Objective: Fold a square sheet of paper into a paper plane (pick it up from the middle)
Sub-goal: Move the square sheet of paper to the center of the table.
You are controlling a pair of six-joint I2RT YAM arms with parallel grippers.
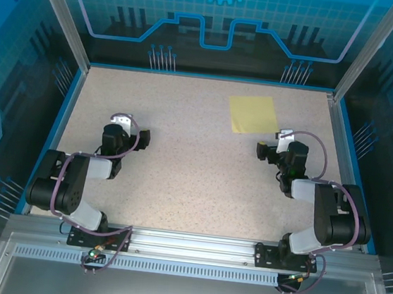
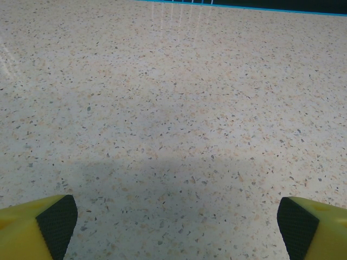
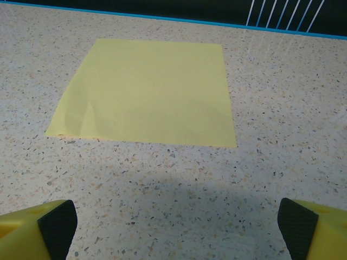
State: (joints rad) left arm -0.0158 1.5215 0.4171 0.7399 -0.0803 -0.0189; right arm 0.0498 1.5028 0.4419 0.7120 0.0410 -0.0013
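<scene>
Table (image 1: 192, 189): a speckled beige top is seen, bordered at the far edge and both sides by a blue rim (image 1: 65, 114).
Enclosure: the table is closed in by clear blue-printed panels (image 1: 218, 22) at the back and sides; a metal rail (image 1: 192, 244) runs along the near edge, and both arm bases are bolted to it.
Sheet of paper (image 1: 253, 114): a pale-yellow square is laid flat and unfolded in the far right part of the table, turned a little against the table's edges.
Sheet edges: the far edge lies near the blue rim but apart from it; the right edge is kept clear of the side rim. From the right wrist, a small wrinkle is seen at the near left corner of the sheet (image 3: 146, 92).
Right gripper (image 1: 276, 145): it is placed just short of the sheet's near edge, not touching it; the jaws are spread wide and nothing is held (image 3: 176, 230). Black pads (image 3: 57, 227) on yellow fingers are seen at the bottom corners of the wrist view.
Left gripper (image 1: 129, 129): it is placed over bare table on the left, well apart from the sheet; the jaws are spread wide and nothing is held (image 2: 178, 230).
Open room: a broad bare stretch of table is left between the two grippers, and bare surface is seen ahead of the left one up to the far rim.
</scene>
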